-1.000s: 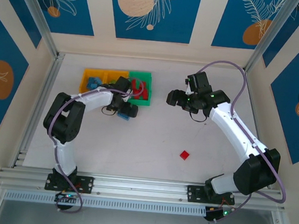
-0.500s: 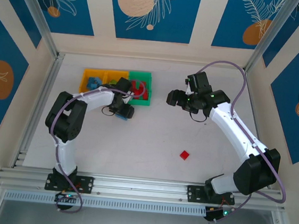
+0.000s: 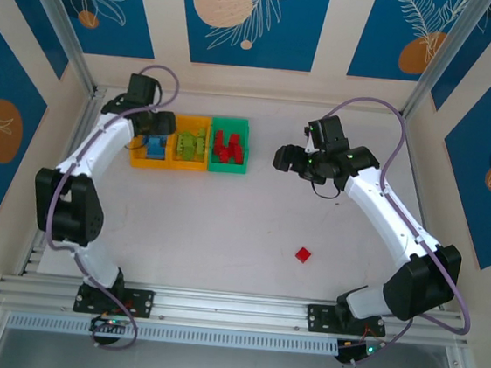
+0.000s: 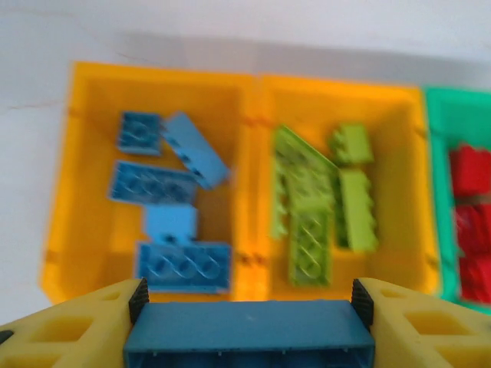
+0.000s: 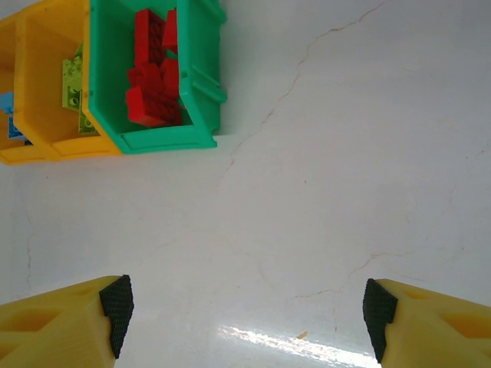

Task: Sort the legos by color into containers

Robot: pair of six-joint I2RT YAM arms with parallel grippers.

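Observation:
My left gripper [image 3: 152, 128] hangs over the left orange-yellow container [image 3: 135, 160], shut on a long blue lego [image 4: 249, 331] held crosswise between its pads [image 4: 138, 300]. Below it, that container [image 4: 84, 192] holds several blue legos [image 4: 182, 264]. The middle orange-yellow container [image 4: 406, 153] holds lime green legos [image 4: 311, 230]. The green container [image 3: 227, 170] holds red legos [image 5: 153, 77]. One red lego [image 3: 303, 255] lies alone on the table, near the front and right of centre. My right gripper [image 3: 285, 159] hovers open to the right of the green container [image 5: 201, 77], nothing between its fingers [image 5: 116, 313].
The containers stand in a row at the back left of the white table [image 3: 250, 220]. A metal rail [image 3: 62, 173] runs along the left side, close to my left arm. Open table lies between the containers and the lone red lego.
My left arm has swung from in front of the green container back and left to above the left container, its jaws closing on the blue lego. The right arm has stayed still.

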